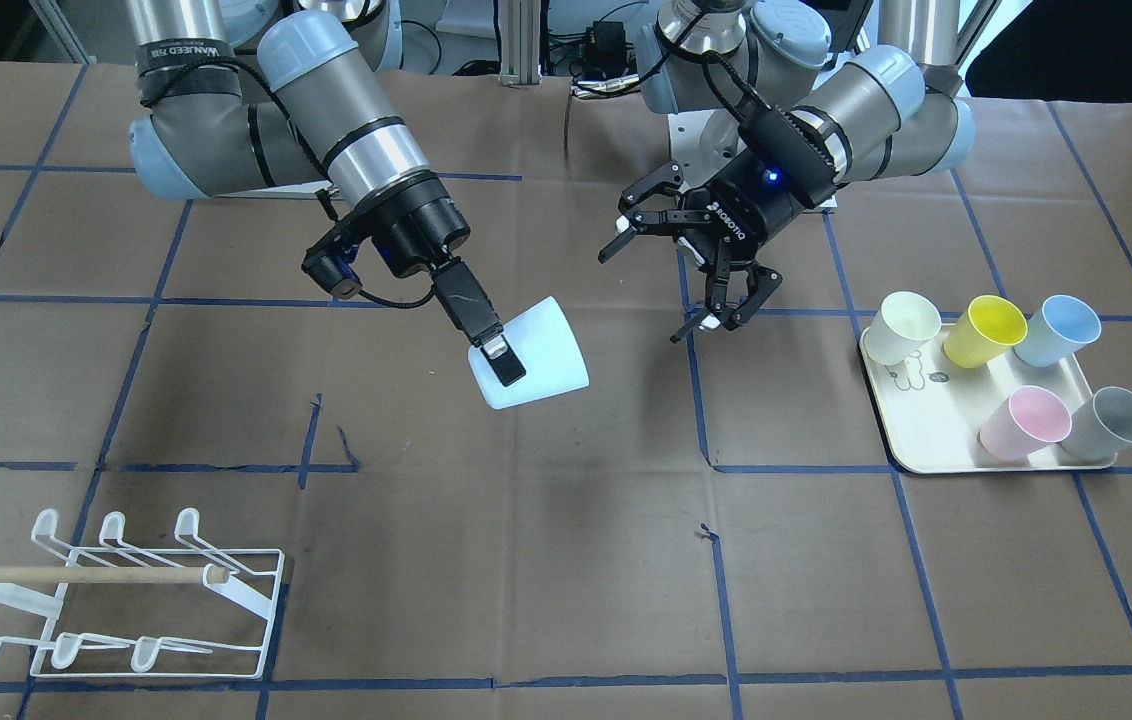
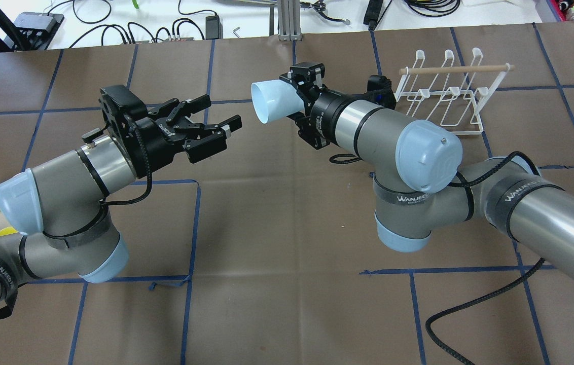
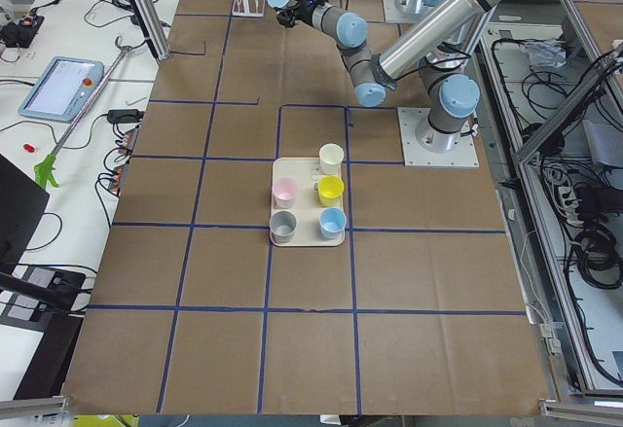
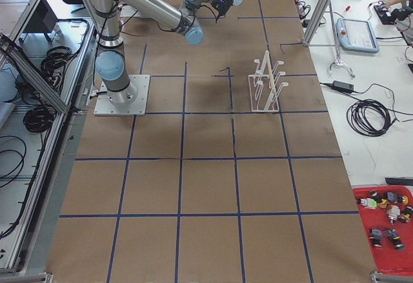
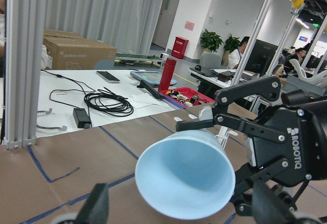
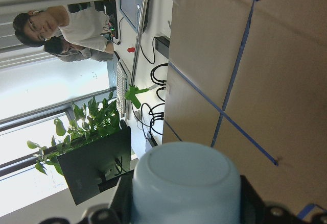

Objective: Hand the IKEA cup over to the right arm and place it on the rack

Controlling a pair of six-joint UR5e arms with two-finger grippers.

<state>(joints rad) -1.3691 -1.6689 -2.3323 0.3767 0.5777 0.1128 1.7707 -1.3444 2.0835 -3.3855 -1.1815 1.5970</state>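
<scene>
The right tool (image 2: pixel 299 99) is pinching the pale blue cup (image 2: pixel 271 101) by its base. The left tool (image 2: pixel 221 115) is hanging spread just beyond the cup's mouth, apart.

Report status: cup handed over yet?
Left gripper open, clear of cup. Right gripper shut on cup, midair. Rack empty; nothing between.

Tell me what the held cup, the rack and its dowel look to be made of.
Cup: probably plastic, pale blue, smooth with a soft sheen; the wall is thin and even, like a moulded part.
Rack: seems to be coated metal wire, white and smooth; thin bent rods with looped tips.
Dowel: looks like bare light wood, matte tan.
</scene>
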